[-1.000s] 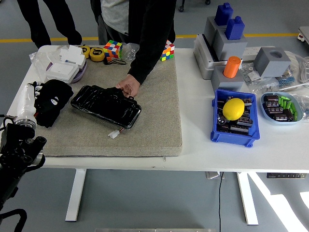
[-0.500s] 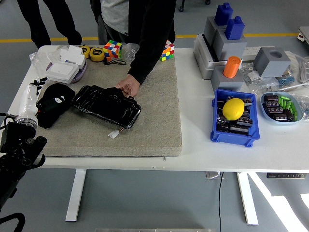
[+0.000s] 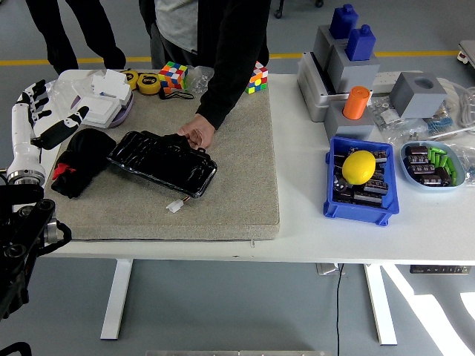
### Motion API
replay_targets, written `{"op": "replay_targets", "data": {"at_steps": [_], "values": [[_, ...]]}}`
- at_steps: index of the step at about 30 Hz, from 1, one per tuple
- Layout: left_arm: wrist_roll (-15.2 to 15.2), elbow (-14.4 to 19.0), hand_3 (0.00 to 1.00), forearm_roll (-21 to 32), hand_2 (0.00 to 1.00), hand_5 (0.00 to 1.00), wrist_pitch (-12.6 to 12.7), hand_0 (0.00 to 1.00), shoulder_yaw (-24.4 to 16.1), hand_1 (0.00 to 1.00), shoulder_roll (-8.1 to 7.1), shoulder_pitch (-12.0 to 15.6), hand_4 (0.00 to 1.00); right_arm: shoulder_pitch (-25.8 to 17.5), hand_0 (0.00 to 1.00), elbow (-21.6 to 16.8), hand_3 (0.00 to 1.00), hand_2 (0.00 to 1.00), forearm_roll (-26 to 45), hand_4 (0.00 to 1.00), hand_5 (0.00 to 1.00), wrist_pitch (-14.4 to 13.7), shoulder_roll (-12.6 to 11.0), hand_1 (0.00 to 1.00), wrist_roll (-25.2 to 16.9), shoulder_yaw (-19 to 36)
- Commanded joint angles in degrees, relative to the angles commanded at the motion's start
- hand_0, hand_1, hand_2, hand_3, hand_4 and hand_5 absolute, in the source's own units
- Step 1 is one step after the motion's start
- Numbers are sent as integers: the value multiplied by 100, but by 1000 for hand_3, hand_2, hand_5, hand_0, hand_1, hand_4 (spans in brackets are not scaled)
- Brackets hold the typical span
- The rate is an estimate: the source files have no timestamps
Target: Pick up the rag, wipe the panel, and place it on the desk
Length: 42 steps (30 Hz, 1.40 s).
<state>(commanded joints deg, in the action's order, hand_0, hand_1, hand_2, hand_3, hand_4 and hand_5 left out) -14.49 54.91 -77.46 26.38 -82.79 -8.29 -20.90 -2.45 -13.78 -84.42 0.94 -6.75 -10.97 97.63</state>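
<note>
A black rag [image 3: 80,159] lies crumpled on the grey mat [image 3: 237,185], just left of the glossy black panel [image 3: 163,162]. My left hand [image 3: 38,119] is raised above and left of the rag, fingers spread, holding nothing. A person's hand [image 3: 197,133] rests on the panel's far edge, holding it down. My right hand is out of view.
A white box on a purple dish [image 3: 104,104], tape rolls [image 3: 150,81] and two puzzle cubes [image 3: 174,74] stand at the back. A blue bin with a yellow lemon [image 3: 359,166] and grey and blue blocks [image 3: 349,44] stand at the right. A small white connector [image 3: 175,206] lies on the mat.
My left hand let go of the rag, lifted up and back to the left, and opened. The rag stays on the mat beside the panel.
</note>
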Motion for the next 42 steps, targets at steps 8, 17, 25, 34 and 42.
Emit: {"op": "replay_targets", "data": {"at_steps": [8,17,25,34,42], "values": [[52,475,610,41,574,179,-100,454,-719,568,190,268,899,-3,528,60,520,488,-113,885,347,-4,28,553,0,123],[147,557,611,60,580,167,-147,460,-959,572,207,334,884,0,529,115,521,489,-229,884,347,-10,22,554,-7,269],[225,619,604,10,575,147,-189,461,-1036,572,207,349,859,19,529,141,521,488,-309,884,347,-12,23,554,-9,333],[242,670,607,-12,576,146,-200,462,-1083,574,204,365,857,45,530,165,521,489,-336,884,346,-17,-16,554,-12,337],[258,702,606,-19,577,143,-217,463,-1058,574,219,355,853,71,531,165,521,489,-309,884,348,-21,-30,554,-13,284]]}}
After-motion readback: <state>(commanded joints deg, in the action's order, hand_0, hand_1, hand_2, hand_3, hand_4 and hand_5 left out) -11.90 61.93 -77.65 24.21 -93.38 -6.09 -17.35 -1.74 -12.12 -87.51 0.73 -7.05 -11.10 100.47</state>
